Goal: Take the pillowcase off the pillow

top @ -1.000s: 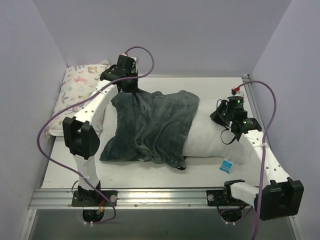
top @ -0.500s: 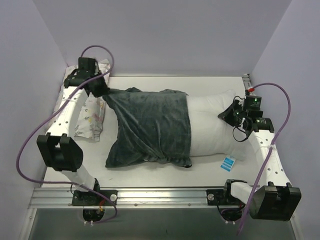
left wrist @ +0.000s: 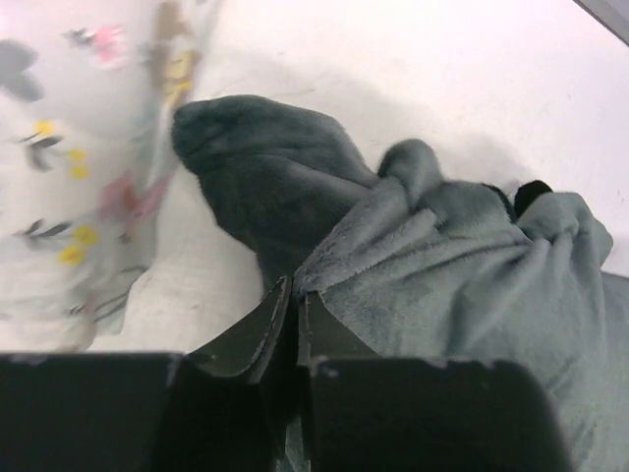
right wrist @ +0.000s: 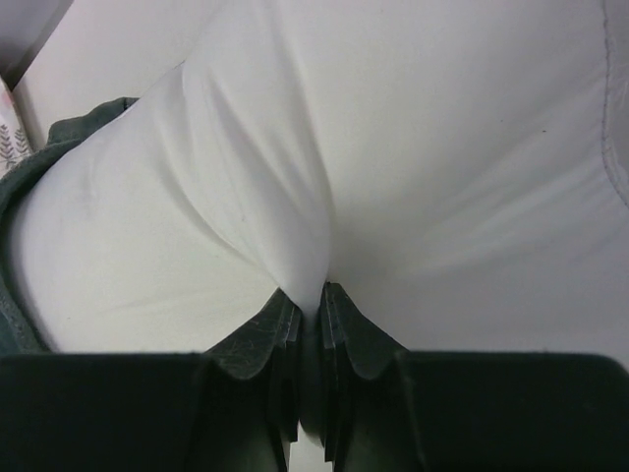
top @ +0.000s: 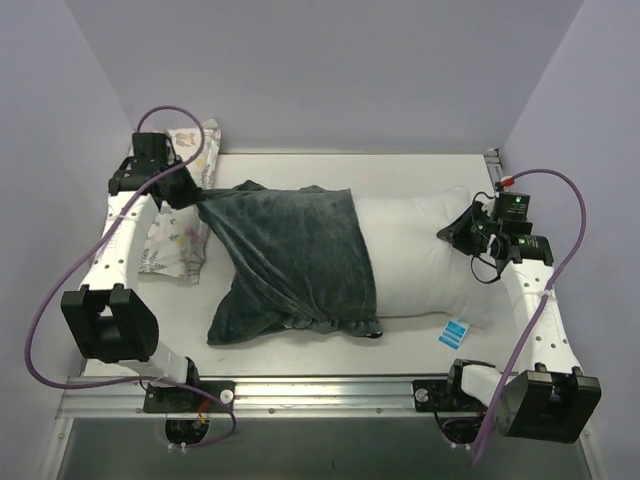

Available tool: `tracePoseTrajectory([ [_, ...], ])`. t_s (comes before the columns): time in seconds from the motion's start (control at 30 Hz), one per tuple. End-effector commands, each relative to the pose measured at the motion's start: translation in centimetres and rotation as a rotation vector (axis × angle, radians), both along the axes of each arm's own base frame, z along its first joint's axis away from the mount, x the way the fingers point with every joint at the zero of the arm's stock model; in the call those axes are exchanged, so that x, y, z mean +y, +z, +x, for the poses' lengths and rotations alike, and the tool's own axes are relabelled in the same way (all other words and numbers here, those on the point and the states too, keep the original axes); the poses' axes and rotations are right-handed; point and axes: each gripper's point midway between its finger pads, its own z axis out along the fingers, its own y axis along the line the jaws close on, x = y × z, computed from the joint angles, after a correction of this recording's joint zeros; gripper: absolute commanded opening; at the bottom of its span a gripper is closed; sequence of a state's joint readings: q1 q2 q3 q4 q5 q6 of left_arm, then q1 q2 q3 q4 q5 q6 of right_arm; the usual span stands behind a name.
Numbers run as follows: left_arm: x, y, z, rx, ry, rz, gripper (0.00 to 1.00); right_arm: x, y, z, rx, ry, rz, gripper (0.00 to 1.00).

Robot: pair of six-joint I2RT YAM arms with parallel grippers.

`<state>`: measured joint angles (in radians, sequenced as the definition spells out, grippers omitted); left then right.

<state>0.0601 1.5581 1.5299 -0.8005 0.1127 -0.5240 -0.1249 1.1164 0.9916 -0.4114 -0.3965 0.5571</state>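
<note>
The dark grey-teal pillowcase (top: 290, 260) covers the left half of the white pillow (top: 420, 260), which lies across the table. My left gripper (top: 193, 197) is shut on the pillowcase's far left corner and holds it stretched out to the left. In the left wrist view the plush fabric (left wrist: 442, 265) bunches right at the closed tips of the gripper (left wrist: 295, 292). My right gripper (top: 458, 228) is shut on a fold of the pillow's right end. The right wrist view shows that gripper (right wrist: 312, 295) pinching white pillow cloth (right wrist: 442, 177), with the pillowcase edge (right wrist: 69, 128) at far left.
A small animal-print pillow (top: 170, 240) lies against the left wall, just beside the left gripper. A blue tag (top: 455, 330) sticks out at the pillow's near right corner. Walls close in the back and both sides. A metal rail (top: 320, 395) runs along the near edge.
The left arm swung left toward the wall, dragging the pillowcase leftward. More white pillow shows now. The right gripper shifted right with the pillow's end, then held still.
</note>
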Motion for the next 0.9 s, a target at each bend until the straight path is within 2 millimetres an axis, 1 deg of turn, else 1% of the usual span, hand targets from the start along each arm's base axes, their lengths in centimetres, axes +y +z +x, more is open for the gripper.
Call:
tracePoseTrajectory([
  [0.0, -3.8, 3.8, 3.1, -0.213, -0.134, 0.171, 0.14, -3.2, 2.0, 1.5, -0.061, -0.110, -0.174, 0.00],
  [0.03, -4.9, 3.8, 3.1, -0.213, -0.160, 0.173, 0.20, -2.8, 2.1, 1.5, -0.064, -0.097, -0.209, 0.00],
  [0.07, -5.6, 3.9, 2.9, -0.218, -0.180, 0.176, 0.38, -2.6, 2.1, 1.4, -0.064, -0.087, -0.225, 0.02],
  [0.1, -6.0, 4.1, 2.8, -0.224, -0.187, 0.182, 0.51, -2.3, 2.0, 1.3, -0.061, -0.076, -0.236, 0.12],
  [0.13, -7.4, 4.4, 2.4, -0.235, -0.221, 0.186, 0.60, -2.2, 2.1, 1.1, -0.065, -0.066, -0.248, 0.20],
  [0.17, -7.8, 5.3, 2.0, -0.259, -0.234, 0.206, 0.73, -1.5, 2.1, 1.0, -0.070, -0.039, -0.252, 0.31],
  [0.2, -8.1, 5.8, 1.7, -0.271, -0.236, 0.224, 0.77, -1.6, 2.2, 0.9, -0.071, -0.041, -0.259, 0.51],
  [0.23, -9.4, 6.2, 0.9, -0.282, -0.268, 0.233, 0.79, -0.5, 2.4, 0.7, -0.086, -0.001, -0.268, 0.59],
  [0.27, -10.0, 7.5, -0.1, -0.316, -0.283, 0.244, 0.83, 0.2, 2.7, 0.5, -0.100, 0.033, -0.297, 0.66],
  [0.3, -10.0, 7.5, -0.7, -0.316, -0.272, 0.274, 0.85, 0.7, 3.0, 0.2, -0.109, 0.053, -0.315, 0.76],
  [0.33, -10.4, 7.4, -1.6, -0.313, -0.284, 0.284, 0.86, 1.0, 3.2, 0.0, -0.112, 0.069, -0.334, 0.80],
  [0.37, -11.9, 8.2, -3.2, -0.336, -0.309, 0.267, 0.86, 1.0, 3.4, -0.2, -0.119, 0.079, -0.373, 0.83],
  [0.4, -12.1, 6.7, -4.3, -0.302, -0.310, 0.281, 0.89, 2.5, 3.3, -0.9, -0.120, 0.139, -0.382, 0.87],
  [0.43, -12.6, 6.2, -5.3, -0.291, -0.319, 0.278, 0.97, 2.6, 3.7, -1.1, -0.127, 0.144, -0.412, 0.89],
  [0.47, -14.0, 5.5, -6.6, -0.279, -0.341, 0.255, 0.97, 3.4, 3.6, -1.5, -0.131, 0.177, -0.426, 0.90],
  [0.5, -14.0, 5.7, -8.0, -0.294, -0.337, 0.248, 0.98, 4.4, 3.4, -2.2, -0.135, 0.222, -0.461, 0.93],
  [0.53, -14.1, 3.4, -9.3, -0.251, -0.351, 0.258, 0.98, 5.0, 3.3, -2.6, -0.142, 0.249, -0.473, 0.94],
  [0.57, -14.3, 2.7, -10.3, -0.239, -0.340, 0.231, 0.97, 5.4, 2.5, -3.2, -0.126, 0.279, -0.489, 0.95],
  [0.6, -15.2, 2.9, -11.9, -0.259, -0.370, 0.199, 0.97, 5.8, 1.9, -3.7, -0.116, 0.307, -0.499, 0.96],
  [0.63, -15.2, 0.5, -13.3, -0.214, -0.388, 0.201, 0.97, 6.6, 1.6, -4.4, -0.119, 0.343, -0.513, 0.97],
  [0.67, -15.7, -0.1, -14.4, -0.205, -0.386, 0.172, 0.97, 6.8, 0.4, -5.2, -0.096, 0.368, -0.530, 0.97],
  [0.7, -16.5, -0.4, -15.9, -0.215, -0.420, 0.151, 0.97, 7.1, -0.1, -5.8, -0.092, 0.389, -0.542, 0.98],
  [0.73, -17.2, -0.9, -16.6, -0.219, -0.435, 0.130, 0.98, 7.3, -0.5, -6.3, -0.096, 0.395, -0.560, 0.99],
  [0.77, -17.2, -2.7, -17.6, -0.195, -0.432, 0.113, 0.97, 7.4, -1.4, -6.9, -0.076, 0.405, -0.572, 0.99],
  [0.8, -17.9, -3.5, -18.2, -0.193, -0.448, 0.093, 0.97, 7.5, -2.1, -7.0, -0.062, 0.412, -0.582, 1.00],
  [0.83, -19.4, -3.2, -18.5, -0.228, -0.461, 0.035, 0.97, 7.7, -2.8, -7.2, -0.047, 0.419, -0.584, 1.00],
  [0.87, -19.7, -5.2, -19.1, -0.206, -0.477, 0.031, 0.98, 7.9, -3.3, -7.2, -0.036, 0.423, -0.586, 1.00],
])
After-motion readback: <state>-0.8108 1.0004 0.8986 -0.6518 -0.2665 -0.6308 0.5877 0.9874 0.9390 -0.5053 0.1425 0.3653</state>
